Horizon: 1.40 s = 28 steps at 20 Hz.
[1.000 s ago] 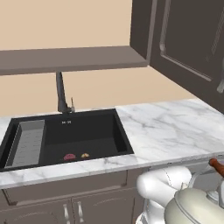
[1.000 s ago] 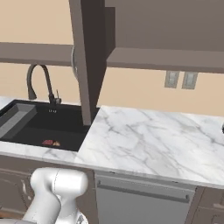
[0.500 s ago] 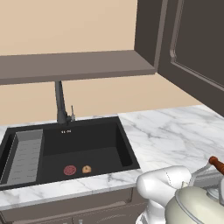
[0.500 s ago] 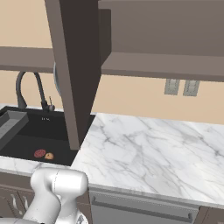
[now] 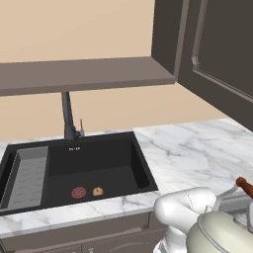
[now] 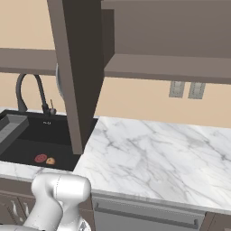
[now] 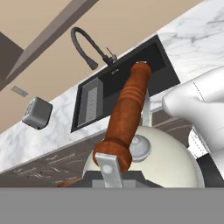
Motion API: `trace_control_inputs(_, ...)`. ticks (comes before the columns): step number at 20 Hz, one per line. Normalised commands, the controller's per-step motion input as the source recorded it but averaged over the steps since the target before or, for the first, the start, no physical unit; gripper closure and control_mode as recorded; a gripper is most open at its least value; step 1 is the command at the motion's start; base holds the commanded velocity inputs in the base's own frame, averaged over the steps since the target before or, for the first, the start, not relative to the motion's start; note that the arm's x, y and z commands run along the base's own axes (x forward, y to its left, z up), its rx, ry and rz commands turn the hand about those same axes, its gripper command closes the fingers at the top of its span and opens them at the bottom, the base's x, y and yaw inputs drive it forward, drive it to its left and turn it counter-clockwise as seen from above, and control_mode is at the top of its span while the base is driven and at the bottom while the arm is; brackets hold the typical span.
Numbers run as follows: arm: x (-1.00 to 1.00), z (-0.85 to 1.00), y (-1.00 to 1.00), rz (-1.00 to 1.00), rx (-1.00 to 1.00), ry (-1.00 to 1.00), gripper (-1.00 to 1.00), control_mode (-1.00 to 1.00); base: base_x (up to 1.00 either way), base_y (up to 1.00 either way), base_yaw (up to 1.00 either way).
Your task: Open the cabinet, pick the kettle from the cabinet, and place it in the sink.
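The kettle (image 5: 225,236) is out of the cabinet (image 5: 212,47) and it hangs in the air at the lower right of the left base view, in front of the tabletop (image 5: 197,148) edge and lower than the open door. In the hand view it sits at the bottom centre, a cream round body with a small grey knob on the lid, and its reddish-brown handle (image 7: 127,113) runs up through the middle of the frame. The tool (image 7: 109,175) is pressed together on the near end of this handle, at the bottom of the hand view, so the kettle is carried by its handle.

The sink (image 5: 138,165) lies at the left centre of the left base view, well apart from the kettle, with the ribbed draining section (image 5: 29,175) at its left side and the black faucet (image 5: 66,116) behind it. Two small things, one red (image 5: 79,192) and one orange (image 5: 98,191), lie on the basin floor near its front wall.

I judge that opening and picking are done, and the step in hand is the carrying of the kettle to the sink. The next move calls for bringing the kettle toward the left of the frame until it is above the basin, then lowering it inside, away from the faucet, and only then spreading the tool. The open door in the right base view hangs just beside the basin, so the path should pass under it
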Motion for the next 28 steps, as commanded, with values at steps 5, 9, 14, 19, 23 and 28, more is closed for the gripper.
trace_control_inputs(5, 0.1, 0.02, 0.0, 0.0, 0.0, 0.07, 1.0, -1.0, 0.02, 0.0, 0.0)
trace_control_inputs(9, 0.22, 0.22, 0.0, 0.0, 0.0, 0.17, 1.0, -1.0, 0.0, 0.0, 0.0)
trace_control_inputs(14, 0.36, 0.16, 0.01, 0.0, 0.0, 0.23, 1.0, -1.0, 0.0, 0.0, 0.0)
trace_control_inputs(19, 0.34, 0.0, 0.03, 0.01, -0.03, 0.1, 1.0, -1.0, 0.0, 0.0, 0.0)
trace_control_inputs(23, 0.27, 0.0, 0.06, 0.0, -0.09, 0.03, 1.0, -1.0, 0.0, 0.0, 0.0)
trace_control_inputs(28, 0.08, 0.02, 0.06, 0.0, -0.11, -0.04, 1.0, -1.0, 0.0, 0.0, 0.0)
